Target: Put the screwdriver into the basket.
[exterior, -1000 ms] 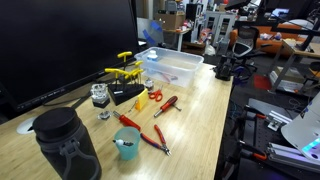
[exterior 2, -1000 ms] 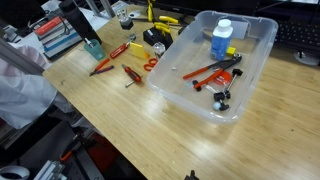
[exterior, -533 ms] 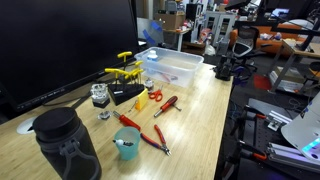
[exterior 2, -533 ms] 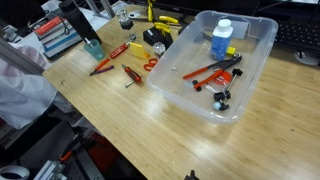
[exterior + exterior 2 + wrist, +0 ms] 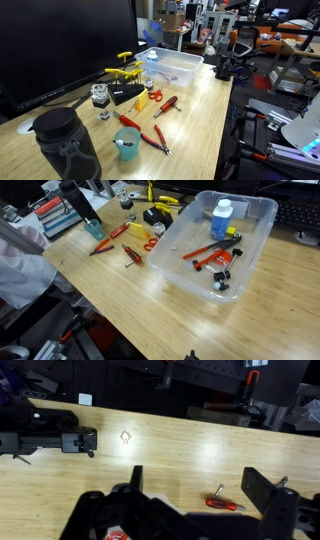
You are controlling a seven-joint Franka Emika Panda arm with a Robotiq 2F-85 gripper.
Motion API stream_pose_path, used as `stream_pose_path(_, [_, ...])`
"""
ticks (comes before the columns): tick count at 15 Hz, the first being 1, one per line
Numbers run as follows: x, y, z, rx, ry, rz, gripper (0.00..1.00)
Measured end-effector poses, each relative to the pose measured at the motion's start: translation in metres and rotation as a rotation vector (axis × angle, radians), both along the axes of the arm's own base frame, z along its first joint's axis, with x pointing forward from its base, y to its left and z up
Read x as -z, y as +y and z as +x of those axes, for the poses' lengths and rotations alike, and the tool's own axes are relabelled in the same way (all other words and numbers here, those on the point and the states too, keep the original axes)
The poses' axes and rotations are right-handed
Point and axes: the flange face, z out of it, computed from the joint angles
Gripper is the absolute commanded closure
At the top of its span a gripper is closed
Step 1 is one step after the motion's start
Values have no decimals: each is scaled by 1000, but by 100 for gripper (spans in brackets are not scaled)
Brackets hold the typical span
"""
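Spread wide, the gripper [image 5: 198, 488] hangs over the wooden table [image 5: 170, 455] in the wrist view, its dark fingers [image 5: 135, 478] well apart with nothing between them. It cannot be made out in either exterior view. The screwdriver [image 5: 166, 105] [image 5: 131, 254] lies flat on the table outside the basket [image 5: 178, 70] [image 5: 262, 240], just beside the red-handled scissors [image 5: 150, 243] and between the basket and the pliers [image 5: 152, 137]. A teal cup [image 5: 126, 143] stands near the pliers. The basket holds a white-capped bottle [image 5: 222, 218] and a few small tools
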Motion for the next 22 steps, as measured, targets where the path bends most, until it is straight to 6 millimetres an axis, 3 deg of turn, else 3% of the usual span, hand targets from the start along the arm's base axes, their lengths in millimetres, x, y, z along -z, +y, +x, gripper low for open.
stream_pose_path(5, [11,37,32,-126,-10,9,0])
stream_pose_path(14, [11,42,35,-138,-6,1,0])
stream_pose_path(16, [12,59,45,-191,-18,-3,0])
stream_pose_path(18, [20,91,64,-279,-20,-10,0])
stream_pose_path(22, [57,150,105,-449,18,-51,0])
